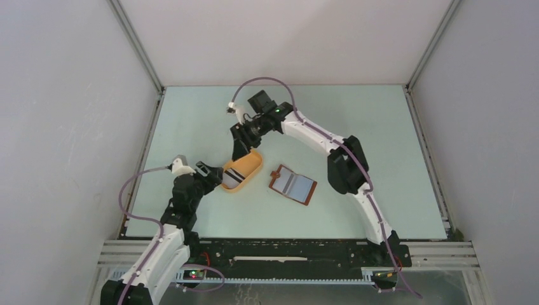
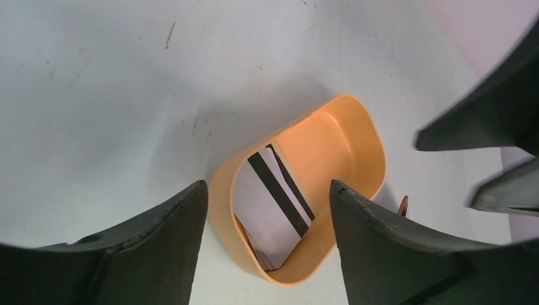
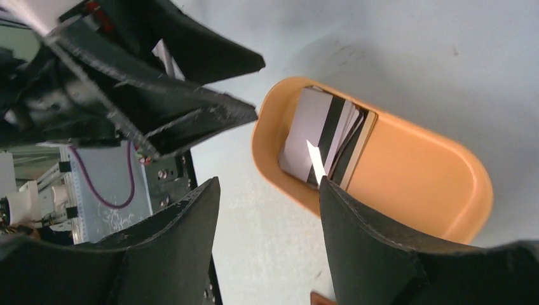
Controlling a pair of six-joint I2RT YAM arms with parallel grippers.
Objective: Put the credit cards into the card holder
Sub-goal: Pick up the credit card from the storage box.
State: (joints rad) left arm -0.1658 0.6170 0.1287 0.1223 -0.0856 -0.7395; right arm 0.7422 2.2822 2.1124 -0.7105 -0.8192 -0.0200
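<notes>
Left pincer [image 2: 267, 190] and right pincer [image 3: 267, 184] are being held spread, pinching nothing, at opposite ends of the orange tray [image 1: 252, 164]. The credit cards [image 3: 318, 127] are being carried stacked inside it, at the left pincer's end. The card holder [image 1: 292, 185] is being borne open on the desk [image 1: 381, 159], just beside the tray.

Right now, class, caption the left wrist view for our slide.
Open left end effector frames orange tray holding striped credit cards.

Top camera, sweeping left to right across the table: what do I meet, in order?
First the left gripper → orange tray with the credit cards in it → open card holder. The right gripper hangs over the tray, so it is left out of the order.
</notes>
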